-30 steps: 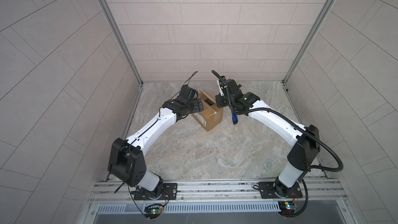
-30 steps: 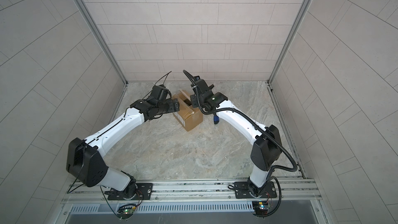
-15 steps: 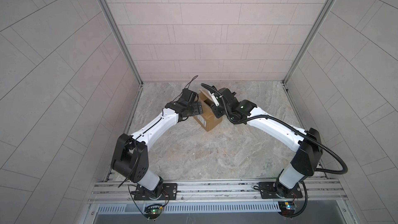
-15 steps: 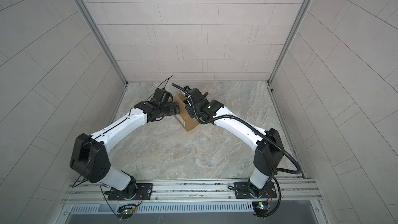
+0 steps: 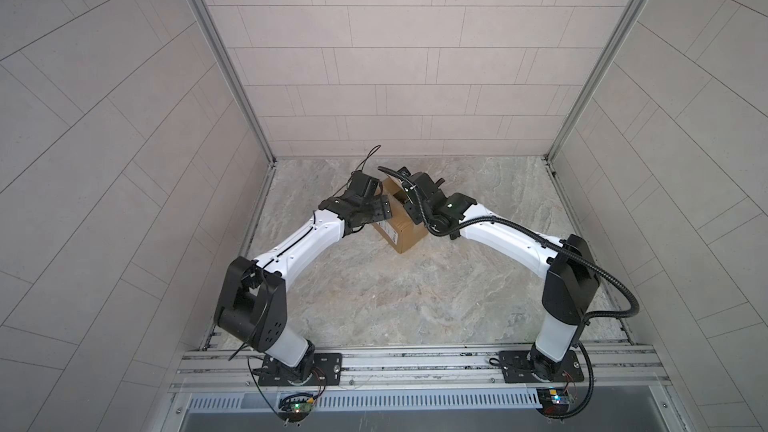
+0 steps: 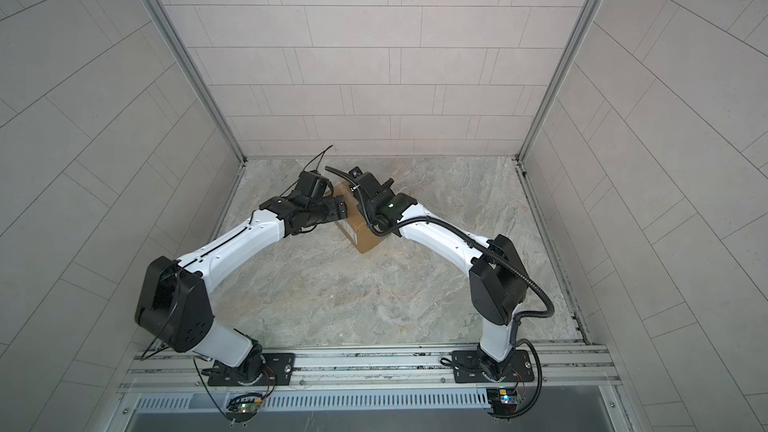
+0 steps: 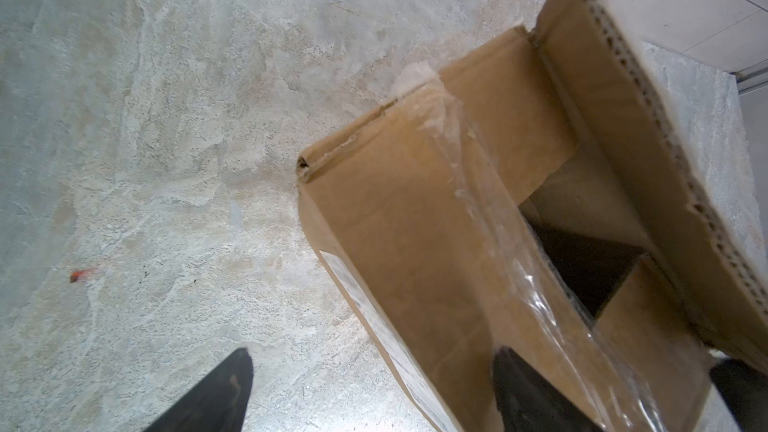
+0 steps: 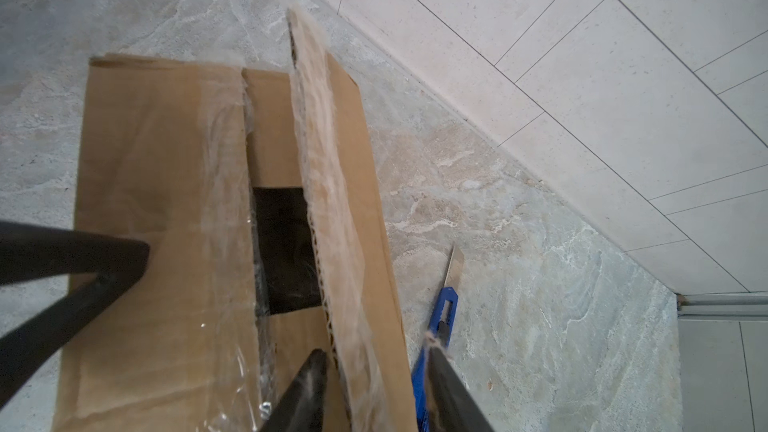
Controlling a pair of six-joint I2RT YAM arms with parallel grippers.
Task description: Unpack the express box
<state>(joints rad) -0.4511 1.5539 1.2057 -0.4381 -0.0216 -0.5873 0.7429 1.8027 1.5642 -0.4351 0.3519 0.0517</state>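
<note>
2 jaws of the right gripper (image 8: 374, 351) are straddling the raised flap (image 8: 328, 184), grip unclear; the left gripper (image 7: 374, 351), spread wide, is pressing on the express box (image 5: 409, 234) toward the back of the table (image 5: 415, 292). Tugging is risking sliding it onto the knife (image 8: 442, 317).

Brown express box (image 7: 415, 222), clear tape (image 7: 478, 184); blue utility knife (image 8: 444, 311); grey-beige marbled floor (image 7: 166, 118); black fingers (image 8: 305, 388).

The express box (image 5: 405, 234) sits on the table (image 5: 415, 297), utility knife (image 8: 440, 320) just beside it
</note>
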